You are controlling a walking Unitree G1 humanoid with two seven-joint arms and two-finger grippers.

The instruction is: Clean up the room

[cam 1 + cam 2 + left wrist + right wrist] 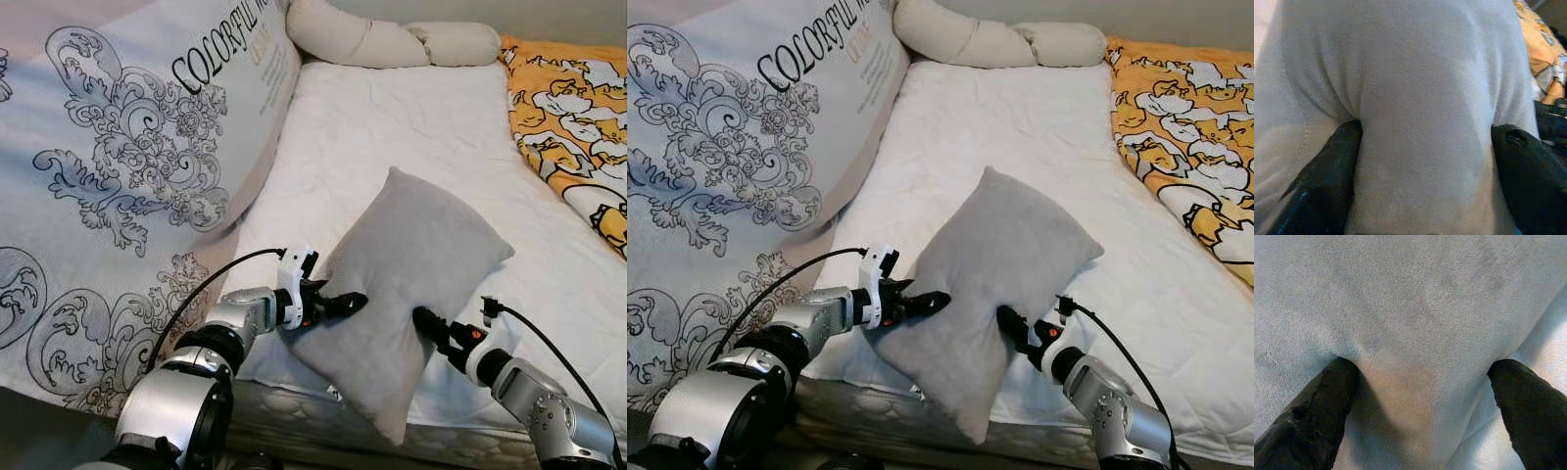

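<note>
grey cushion (407,294) is pinched by left gripper (345,305) and right gripper (431,328), each clamped into its fabric; lift evenly, both sides level, clear of the mattress (411,127).

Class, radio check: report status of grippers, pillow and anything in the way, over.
Left gripper and right gripper: jaws pressed into grey pillow from both sides. Pillow tilted at white mattress edge. Yellow blanket off right, nothing blocking.

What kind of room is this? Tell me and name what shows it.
Most likely a bedroom: a white mattress, a long cream bolster at its far end, an orange cartoon-print blanket, and the grey pillow pinched between both grippers.
</note>
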